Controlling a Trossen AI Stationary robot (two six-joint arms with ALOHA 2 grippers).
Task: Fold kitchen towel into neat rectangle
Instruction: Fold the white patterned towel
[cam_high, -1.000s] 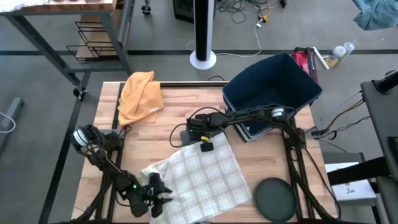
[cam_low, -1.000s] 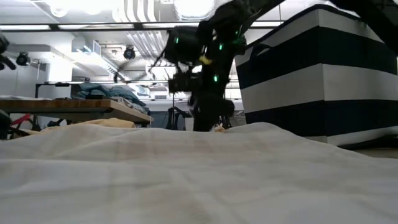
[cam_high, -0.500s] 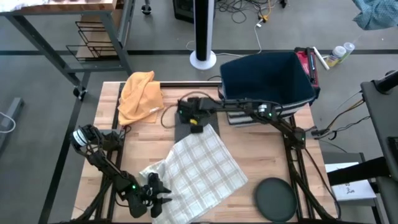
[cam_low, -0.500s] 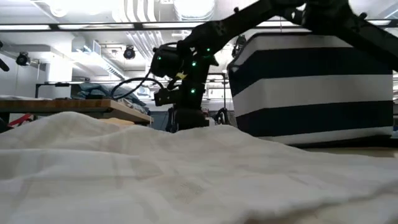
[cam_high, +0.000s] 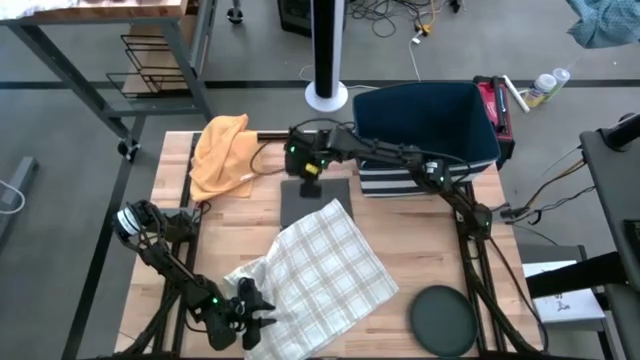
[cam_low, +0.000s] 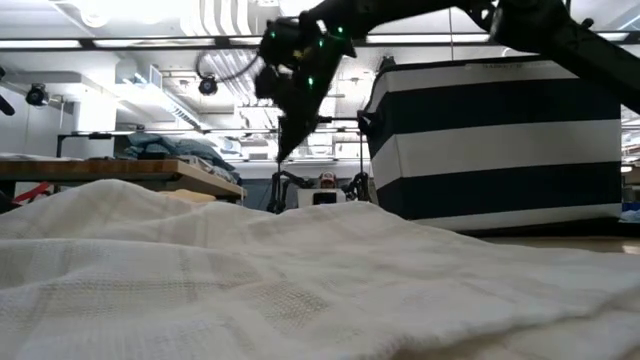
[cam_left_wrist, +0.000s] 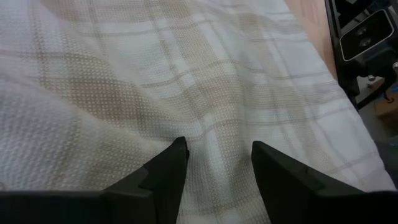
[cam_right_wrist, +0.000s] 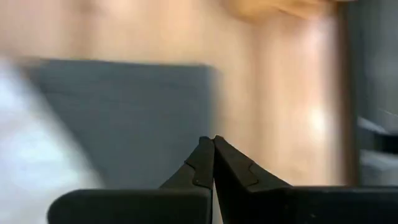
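Observation:
The plaid kitchen towel (cam_high: 312, 268) lies rumpled on the wooden table, its far corner (cam_high: 335, 207) resting on a dark grey mat (cam_high: 312, 190). It fills the foreground of the low view (cam_low: 300, 280). My right gripper (cam_high: 308, 168) is shut and hangs above the mat's far part, clear of the towel; the low view shows it (cam_low: 283, 148) pointing down in the air. My left gripper (cam_high: 250, 308) is at the towel's near left edge. Its fingers (cam_left_wrist: 217, 158) are open, with a raised wrinkle of towel (cam_left_wrist: 205, 118) just beyond them. My left gripper has its open fingertips (cam_left_wrist: 176, 157) down at the towel's near left part, slanting down from the table's left side. Whether they touch the cloth, I cannot tell. Nothing is pinched between them.
A crumpled orange cloth (cam_high: 225, 152) lies at the far left. A dark bin with a striped side (cam_high: 430, 130) stands at the far right, close behind my right arm. A dark round disc (cam_high: 445, 320) lies at the near right. Bare wood shows left of the towel.
My right gripper, shut throughout, has moved from the towel's far corner toward the table's far edge and up. The towel's far part slid with it onto the grey mat, then stayed there as the gripper rose clear. The towel's near part has kept its place.

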